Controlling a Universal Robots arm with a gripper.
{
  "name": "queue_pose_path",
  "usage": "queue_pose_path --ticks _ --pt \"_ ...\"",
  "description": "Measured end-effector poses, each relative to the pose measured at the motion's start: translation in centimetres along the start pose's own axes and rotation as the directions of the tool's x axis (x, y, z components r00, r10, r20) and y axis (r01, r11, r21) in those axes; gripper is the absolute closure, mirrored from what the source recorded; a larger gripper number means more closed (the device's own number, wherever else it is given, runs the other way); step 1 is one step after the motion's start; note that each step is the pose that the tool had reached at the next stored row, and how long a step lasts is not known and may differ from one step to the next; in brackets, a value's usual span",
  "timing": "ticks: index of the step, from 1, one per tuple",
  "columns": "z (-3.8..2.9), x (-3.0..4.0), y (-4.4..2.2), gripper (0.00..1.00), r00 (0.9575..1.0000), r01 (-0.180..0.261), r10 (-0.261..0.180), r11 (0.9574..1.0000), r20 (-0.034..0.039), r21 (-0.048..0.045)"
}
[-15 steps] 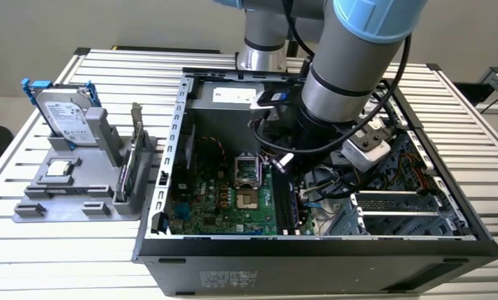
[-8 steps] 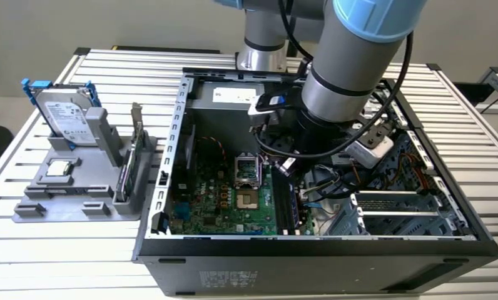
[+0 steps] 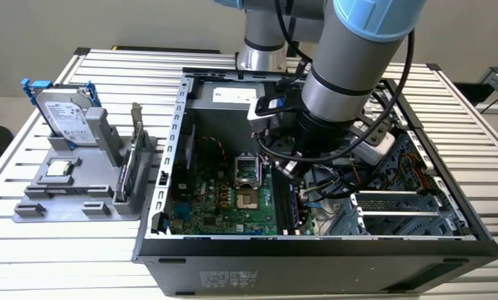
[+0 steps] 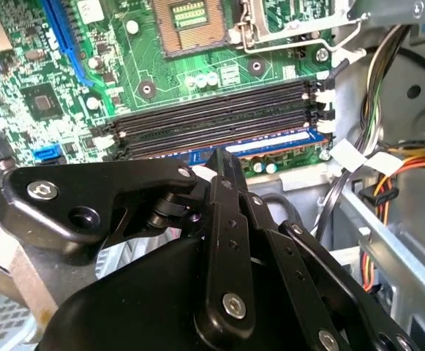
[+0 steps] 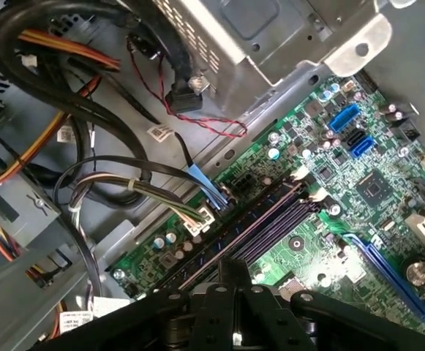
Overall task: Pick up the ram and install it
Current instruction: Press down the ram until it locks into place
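We see the ram (image 4: pixel 260 148) as a dark blue strip with a pale label lying along the motherboard (image 4: pixel 161 80), in the memory slot nearest the edge of the board, just beside the three bare black slots (image 4: pixel 212 110) that run parallel to it. The black pincer (image 4: pixel 223 172) stands directly over the ram, its fingertips pressed together at the stick's upper edge, near its middle; the jaws look clenched, though we cannot tell whether they actually grip the ram or only touch it. In the first wrist view the same slots (image 5: pixel 260 219) run away from the pincer (image 5: pixel 234 274) across the green board, with bundled cables (image 5: pixel 88 183) just beyond the board's edge. In the exterior view the arm (image 3: pixel 341 81) reaches down into the open computer case (image 3: pixel 316 250), which lies on the slatted bench (image 3: pixel 74 262); beside the case, to the exterior view's left, a grey holder (image 3: pixel 74 200) carries a hard drive (image 3: pixel 66 115) standing upright.
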State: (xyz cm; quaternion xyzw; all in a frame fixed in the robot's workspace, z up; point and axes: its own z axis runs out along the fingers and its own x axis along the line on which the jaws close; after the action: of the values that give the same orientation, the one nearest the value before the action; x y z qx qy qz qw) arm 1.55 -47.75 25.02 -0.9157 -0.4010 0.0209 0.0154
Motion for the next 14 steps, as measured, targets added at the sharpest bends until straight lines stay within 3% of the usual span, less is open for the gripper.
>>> queue_pose_path --ticks 8,14 --pt "0.0 0.02 -0.02 1.0 0.9976 0.07 -0.07 0.9976 0.0033 -0.0018" --pt "0.01 0.02 -0.02 1.0 0.9932 0.116 -0.116 0.9932 0.0056 -0.0028"
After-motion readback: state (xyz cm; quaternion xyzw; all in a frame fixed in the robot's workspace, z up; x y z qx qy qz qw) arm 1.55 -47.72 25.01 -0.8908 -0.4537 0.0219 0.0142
